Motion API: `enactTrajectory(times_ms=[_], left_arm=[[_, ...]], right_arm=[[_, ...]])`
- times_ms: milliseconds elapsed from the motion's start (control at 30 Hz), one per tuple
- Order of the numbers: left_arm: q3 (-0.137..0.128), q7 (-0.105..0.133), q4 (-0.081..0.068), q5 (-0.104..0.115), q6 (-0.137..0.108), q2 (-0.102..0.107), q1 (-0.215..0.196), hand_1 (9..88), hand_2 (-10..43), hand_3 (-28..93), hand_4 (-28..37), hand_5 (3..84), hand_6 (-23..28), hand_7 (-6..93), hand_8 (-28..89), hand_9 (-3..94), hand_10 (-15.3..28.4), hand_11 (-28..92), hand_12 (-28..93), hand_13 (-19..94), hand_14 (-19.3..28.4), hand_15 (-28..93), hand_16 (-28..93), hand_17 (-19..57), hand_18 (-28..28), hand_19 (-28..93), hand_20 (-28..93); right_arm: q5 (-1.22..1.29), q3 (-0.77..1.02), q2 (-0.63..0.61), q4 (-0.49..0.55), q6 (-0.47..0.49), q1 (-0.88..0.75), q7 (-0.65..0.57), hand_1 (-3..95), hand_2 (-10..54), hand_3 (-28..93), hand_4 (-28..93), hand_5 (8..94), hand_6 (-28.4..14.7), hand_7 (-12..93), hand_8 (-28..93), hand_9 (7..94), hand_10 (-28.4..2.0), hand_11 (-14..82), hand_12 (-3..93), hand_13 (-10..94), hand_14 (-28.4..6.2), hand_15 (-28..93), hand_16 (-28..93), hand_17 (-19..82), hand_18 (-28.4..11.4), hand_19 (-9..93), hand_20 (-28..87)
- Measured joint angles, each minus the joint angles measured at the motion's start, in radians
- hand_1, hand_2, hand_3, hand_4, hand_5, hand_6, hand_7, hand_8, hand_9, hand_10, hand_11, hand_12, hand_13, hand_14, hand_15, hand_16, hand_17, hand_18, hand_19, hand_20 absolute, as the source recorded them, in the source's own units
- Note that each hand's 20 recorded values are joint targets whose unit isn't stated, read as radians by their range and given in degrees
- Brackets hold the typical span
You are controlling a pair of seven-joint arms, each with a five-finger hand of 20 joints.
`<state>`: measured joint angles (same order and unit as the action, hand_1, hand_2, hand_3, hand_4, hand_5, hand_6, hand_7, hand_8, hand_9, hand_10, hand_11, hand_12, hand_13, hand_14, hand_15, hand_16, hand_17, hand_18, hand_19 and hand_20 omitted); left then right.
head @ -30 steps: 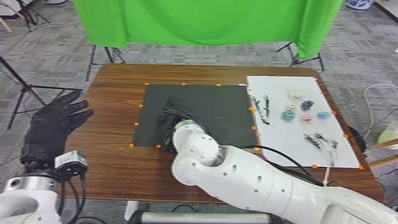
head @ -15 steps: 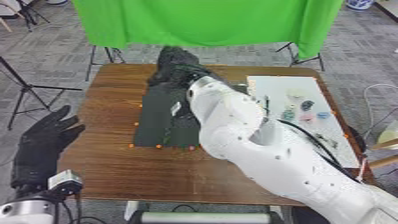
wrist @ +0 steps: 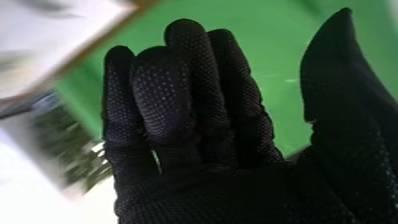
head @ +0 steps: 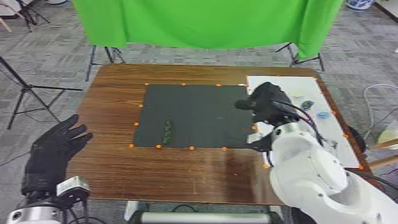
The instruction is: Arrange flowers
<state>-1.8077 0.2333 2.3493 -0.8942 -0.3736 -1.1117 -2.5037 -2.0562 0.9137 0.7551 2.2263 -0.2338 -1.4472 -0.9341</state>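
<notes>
In the head view my right hand (head: 268, 104) is over the left part of the white sheet (head: 348, 150), hiding some of what lies there. Its fingers are partly bent and nothing is in them; in the right wrist view the same right hand (wrist: 204, 185) is open, thumb apart. A dark green stem piece (head: 167, 132) lies on the dark grey mat (head: 200, 107), left of its middle. On the sheet a dark flower (head: 307, 105) and a blue flower (head: 323, 115) show beside the hand. My left hand (head: 60, 142) is open off the table's left edge.
The brown wooden table (head: 160, 175) carries the mat and the sheet side by side, with small orange markers (head: 191, 148) along their edges. A green cloth (head: 204, 22) hangs beyond the far edge. Black tripod stands (head: 25, 85) stand at the left.
My right hand has gone from over the mat, past its far side, to the white sheet on the right. The green piece on the mat has come into sight. My left hand has shifted slightly.
</notes>
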Motion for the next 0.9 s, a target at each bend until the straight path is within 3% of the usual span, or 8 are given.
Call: enactTrajectory(times_ms=[333,567,900], left_arm=[[0.016,-0.003,0.0,-0.002,0.001,0.002,0.002,24.7,5.6,83,-21.3,38.9,10.2,16.7,-11,35.0,19.3,28,9,26,26.1,53,-11,-9.1,22.6,61,1],[0.016,0.003,0.0,-0.001,-0.001,0.003,-0.001,24.7,5.8,83,-21.3,38.8,10.1,16.8,-11,35.0,19.4,28,8,26,26.1,53,-11,-9.2,22.6,61,1],[0.019,-0.002,0.0,-0.002,0.001,0.003,0.0,24.7,5.7,83,-21.4,38.8,10.1,16.8,-11,35.0,19.5,28,9,26,26.2,53,-11,-9.2,22.6,61,1]], right_arm=[[-0.036,0.239,-0.19,0.027,-0.01,-0.325,-0.13,29.7,-9.5,83,-27,56.8,-7.6,24,-16,67.3,-19.4,40.4,17.0,68,-13.2,76,14,37,-23.2,90,-7],[-0.084,0.408,-0.216,0.04,-0.008,-0.501,-0.215,31.1,-9.5,83,-28,59.5,-9.5,21,-14,68.4,-20.0,39.9,16.5,69,-12.6,77,13,38,-23.4,91,-10],[-0.11,0.464,-0.22,0.019,0.004,-0.622,-0.286,33.0,-9.5,82,-28,62.1,-11.0,18,-12,68.9,-20.8,39.3,15.6,70,-12.2,77,12,39,-23.2,92,-12]])
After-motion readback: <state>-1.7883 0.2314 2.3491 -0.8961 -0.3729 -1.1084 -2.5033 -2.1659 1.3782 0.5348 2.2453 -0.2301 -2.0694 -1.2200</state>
